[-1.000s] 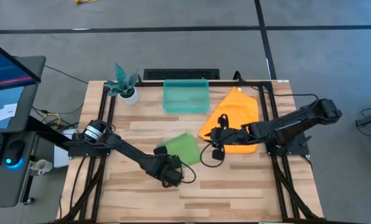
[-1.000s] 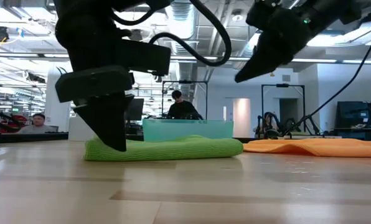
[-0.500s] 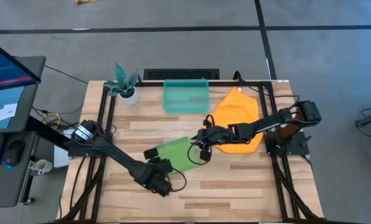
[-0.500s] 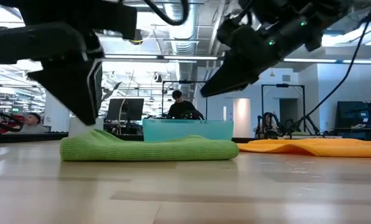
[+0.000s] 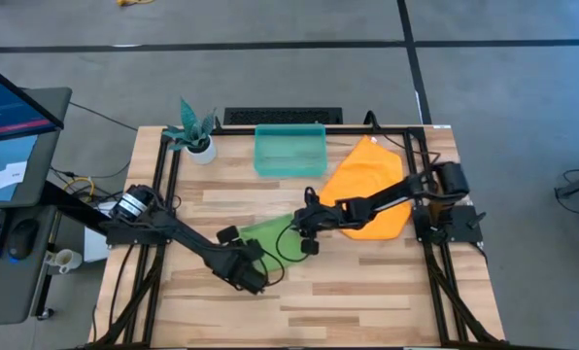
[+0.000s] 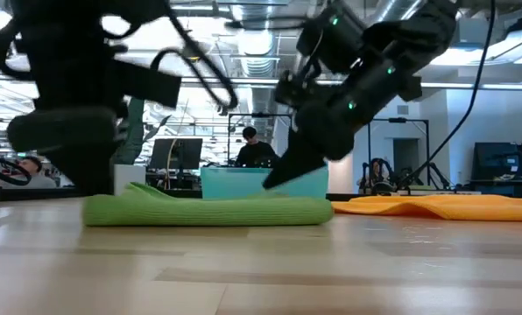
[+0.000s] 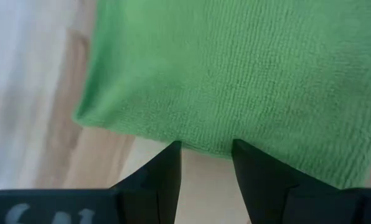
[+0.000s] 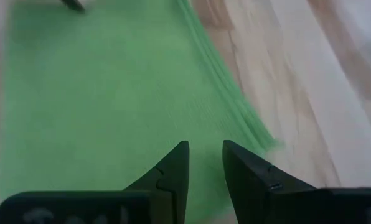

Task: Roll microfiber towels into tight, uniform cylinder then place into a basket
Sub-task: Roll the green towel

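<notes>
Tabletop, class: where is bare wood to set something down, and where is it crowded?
Free: the front strip of the table, and the patch between plant pot and left arm. Crowded: mid-table, where both grippers meet over the green towel, beside the orange towel and basket.

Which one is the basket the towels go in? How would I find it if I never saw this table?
Look at the far edge of the wooden table, about the middle. The basket sits there, between a small white pot with a teal plant and the flat orange towel. It is the only see-through teal box with low walls.
</notes>
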Controlling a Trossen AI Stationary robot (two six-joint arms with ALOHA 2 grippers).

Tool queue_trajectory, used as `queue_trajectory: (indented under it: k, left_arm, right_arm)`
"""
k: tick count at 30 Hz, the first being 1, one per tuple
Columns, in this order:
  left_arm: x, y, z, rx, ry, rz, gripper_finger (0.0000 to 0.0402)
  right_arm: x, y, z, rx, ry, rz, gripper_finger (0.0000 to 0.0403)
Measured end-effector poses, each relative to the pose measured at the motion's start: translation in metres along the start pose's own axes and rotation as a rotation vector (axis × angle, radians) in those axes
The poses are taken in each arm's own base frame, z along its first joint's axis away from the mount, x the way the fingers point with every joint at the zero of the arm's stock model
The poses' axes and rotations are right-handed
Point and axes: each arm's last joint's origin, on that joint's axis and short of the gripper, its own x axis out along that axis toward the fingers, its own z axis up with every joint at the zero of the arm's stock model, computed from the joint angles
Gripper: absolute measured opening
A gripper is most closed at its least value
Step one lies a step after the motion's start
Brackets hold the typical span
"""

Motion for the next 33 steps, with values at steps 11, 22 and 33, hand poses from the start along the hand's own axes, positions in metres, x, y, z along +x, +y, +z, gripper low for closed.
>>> queue_trajectory:
  k: [11,22,33]
  left_arm:
    - [-0.004,0.001,0.0,0.036,-0.003,0.018,0.0137]
    - [-0.039,0.004,-0.006,0.03,-0.275,0.178,0.0137]
    - [-0.004,0.024,0.001,-0.044,-0.223,0.21,0.0137]
  right_arm:
    - [0.014,-0.01,-0.011,0.023,0.086,-0.022,0.0118]
    - [-0.03,0.002,0.013,-0.033,0.119,0.008,0.0118]
    - [-0.042,0.055,0.007,-0.345,0.123,0.203,0.0118]
